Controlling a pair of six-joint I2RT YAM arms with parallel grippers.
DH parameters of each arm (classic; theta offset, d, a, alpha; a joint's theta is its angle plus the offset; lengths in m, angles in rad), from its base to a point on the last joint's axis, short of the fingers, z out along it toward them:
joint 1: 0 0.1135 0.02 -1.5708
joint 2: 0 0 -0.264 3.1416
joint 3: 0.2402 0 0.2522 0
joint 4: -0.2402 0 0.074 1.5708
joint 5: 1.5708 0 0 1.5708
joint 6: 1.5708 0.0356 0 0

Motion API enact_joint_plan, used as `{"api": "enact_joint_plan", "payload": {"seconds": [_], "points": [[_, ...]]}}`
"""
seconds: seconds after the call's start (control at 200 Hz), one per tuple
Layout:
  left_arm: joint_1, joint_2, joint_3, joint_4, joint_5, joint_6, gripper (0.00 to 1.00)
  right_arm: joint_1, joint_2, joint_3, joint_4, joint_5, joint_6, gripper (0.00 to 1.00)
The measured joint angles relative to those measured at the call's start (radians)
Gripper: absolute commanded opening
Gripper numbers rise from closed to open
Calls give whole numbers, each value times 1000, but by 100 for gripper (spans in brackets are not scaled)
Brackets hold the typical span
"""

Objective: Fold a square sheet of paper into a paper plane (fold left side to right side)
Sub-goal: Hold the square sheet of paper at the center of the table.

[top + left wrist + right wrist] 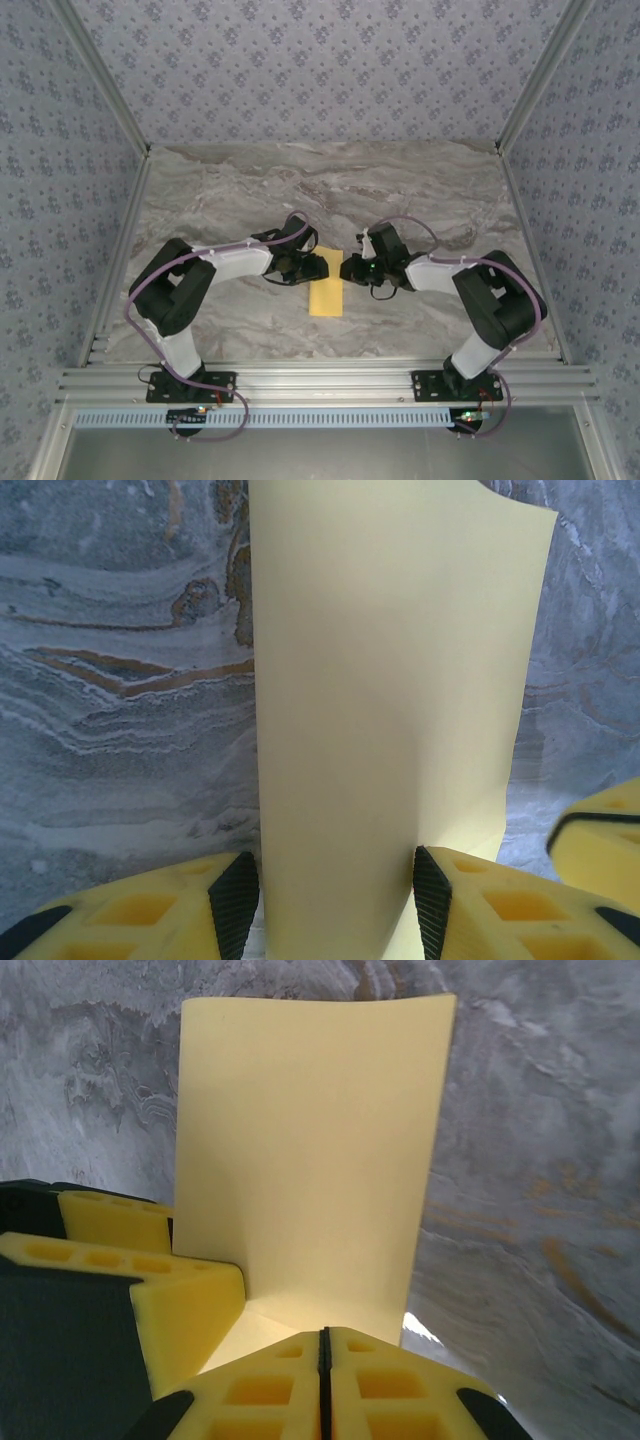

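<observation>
The square sheet of paper (326,297) lies on the marble table, folded over into a narrow yellow-orange rectangle. It runs away from both wrist cameras as a tall strip (380,680) (310,1140). My left gripper (315,265) stands at its far end, open, with its two black pads either side of the upper flap (335,890). My right gripper (350,268) faces it from the right. Its jaws are shut tight, pads together (323,1345), over the far part of the paper, and nothing shows between them. No paper plane has taken shape.
Grey-veined marble tabletop (420,190) extends behind and beside the paper. The left gripper's yellow fingers (190,1305) crowd the right wrist view at left. One right finger (600,840) shows at the left wrist view's right edge. Aluminium rail (320,380) runs along the near edge.
</observation>
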Motion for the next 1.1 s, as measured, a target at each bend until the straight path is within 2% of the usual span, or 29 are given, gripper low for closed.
{"api": "enact_joint_plan", "payload": {"seconds": [0.455,0.74,0.884,0.949,1.099], "points": [[0,0,0,0,0,0,50,31,83,76,-87,41,-25,10],[-8,-19,2,-8,-8,3,58,41,88,97,-128,71,-48,10],[-8,-88,-8,-56,-34,6,60,41,93,105,-137,71,-48,10],[-6,-142,-13,-69,-42,8,56,42,96,109,-140,71,-48,10],[-6,-232,-28,-37,-8,16,37,43,102,116,-141,71,-51,10]]}}
